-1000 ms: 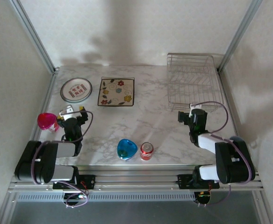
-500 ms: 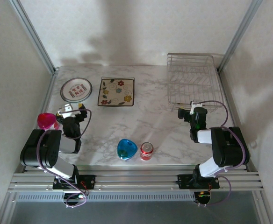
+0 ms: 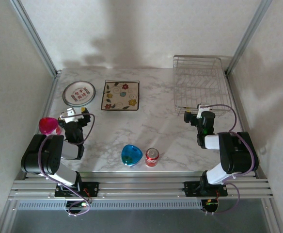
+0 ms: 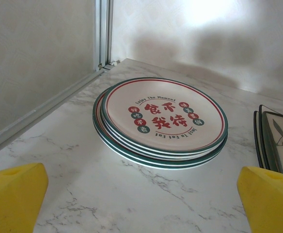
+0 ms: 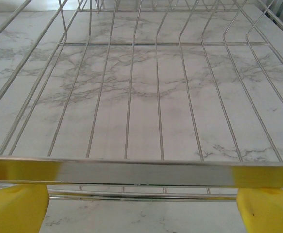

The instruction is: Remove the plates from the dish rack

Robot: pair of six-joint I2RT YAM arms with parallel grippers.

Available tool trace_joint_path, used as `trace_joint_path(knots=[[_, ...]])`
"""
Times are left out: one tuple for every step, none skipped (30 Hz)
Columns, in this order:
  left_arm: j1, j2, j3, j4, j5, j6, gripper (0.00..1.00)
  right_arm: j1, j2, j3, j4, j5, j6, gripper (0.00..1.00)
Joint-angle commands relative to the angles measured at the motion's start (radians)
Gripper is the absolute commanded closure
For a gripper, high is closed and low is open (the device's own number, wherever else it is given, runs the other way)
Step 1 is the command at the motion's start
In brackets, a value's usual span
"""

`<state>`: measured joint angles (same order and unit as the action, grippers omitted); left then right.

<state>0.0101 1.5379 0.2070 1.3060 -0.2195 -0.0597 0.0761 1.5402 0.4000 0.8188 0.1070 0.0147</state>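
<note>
Since the dish rack (image 3: 200,90) has no plate between its wires, and the round plates (image 3: 78,93) and the square plates (image 3: 120,95) sit stacked side by side at the far left of the table (image 3: 156,131), I'd judge the unloading done, so your main risk now is disturbing what is already placed. Your right gripper (image 3: 194,114) hangs wide apart and holds nothing, right at the rack's near edge. From its wrist camera the rack's rim wire (image 5: 141,172) runs across just in front of both yellow fingertips (image 5: 15,208). Push forward or close there and you would likely hook that wire and drag or tip the light rack. Your left gripper (image 3: 75,115) is likewise spread and empty, aimed nearly level toward the round stack from well above the table, whose plates sit slightly offset from one another. A forward slide at that height would probably pass over the stack. The pink bowl (image 3: 47,125) is just beside the left arm, so a careless swing outward could knock it over the table's side. Near the front edge, the blue bowl (image 3: 132,154) and red can (image 3: 152,157) stand between the two arms. Pull each arm straight back, not inward.
</note>
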Motion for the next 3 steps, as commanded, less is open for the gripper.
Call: trace_joint_path(knots=[[0.005,0.003,-0.004,0.038,0.017,-0.012,0.00,-0.003,0.005,-0.008,0.029,-0.001,0.005,0.01],[0.005,0.002,-0.004,0.038,0.018,-0.012,0.00,-0.002,0.005,-0.009,0.031,-0.001,0.005,0.01],[0.005,0.002,-0.004,0.038,0.017,-0.012,0.00,-0.003,0.005,-0.009,0.031,-0.001,0.005,0.01]])
